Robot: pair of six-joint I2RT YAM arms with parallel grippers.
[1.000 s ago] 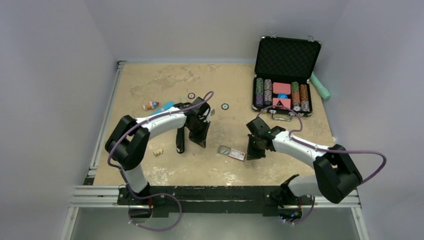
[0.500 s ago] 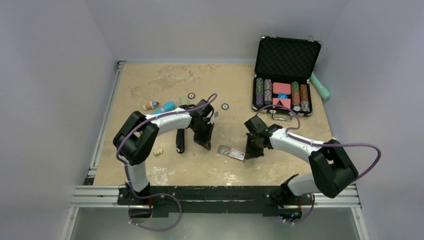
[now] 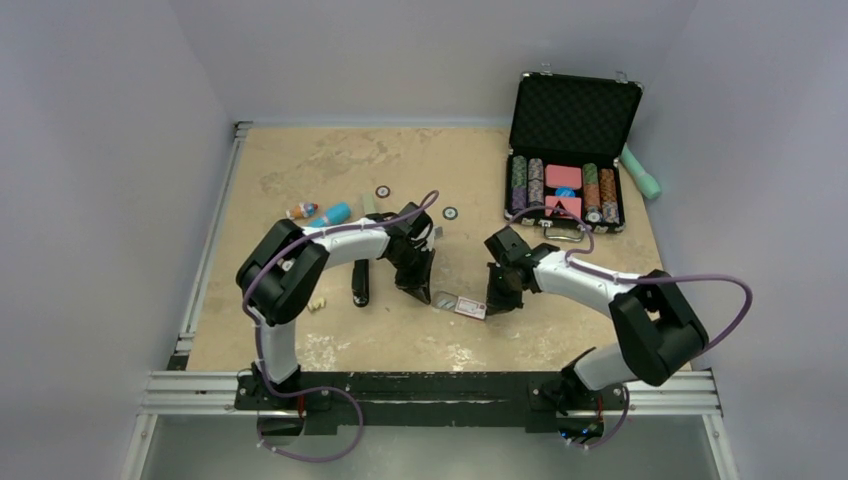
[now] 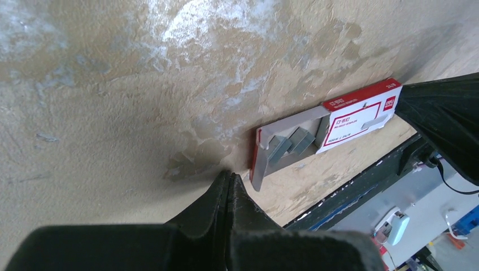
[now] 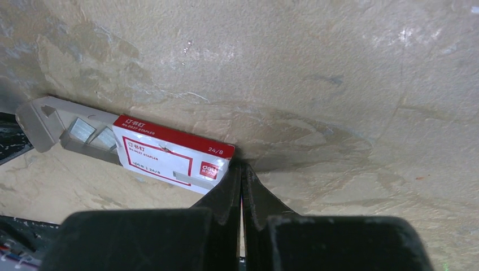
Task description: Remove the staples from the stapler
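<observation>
A red-and-white staple box (image 5: 169,155) bearing the "deli" mark and the word "STAPLES" is lying slid partly open, as the left hand (image 4: 229,183) and right hand (image 5: 242,172), both clenched and empty, are poised at its opposite ends. The black stapler (image 3: 360,283) is lying untouched on the mottled tan tabletop (image 3: 300,170), beside the left hand.
</observation>
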